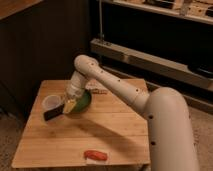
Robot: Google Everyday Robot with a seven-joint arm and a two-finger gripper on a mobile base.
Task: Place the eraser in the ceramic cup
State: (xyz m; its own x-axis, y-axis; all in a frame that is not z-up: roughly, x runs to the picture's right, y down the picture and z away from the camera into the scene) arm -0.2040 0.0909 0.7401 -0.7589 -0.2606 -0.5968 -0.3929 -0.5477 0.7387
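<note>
The eraser (51,115) is a flat black bar held at its right end by my gripper (67,107). It is tilted and sticks out to the left, just below and in front of the ceramic cup (51,102). The cup is small, pale and upright on the left part of the wooden table (100,135). My gripper is shut on the eraser and sits between the cup and the green bowl (83,102), partly covering the bowl's left side. The arm reaches in from the right.
A red-orange item on a white card (96,156) lies near the table's front edge. A white flat box (98,91) lies behind the bowl. Dark shelving (150,55) stands behind the table. The robot's white arm fills the right foreground.
</note>
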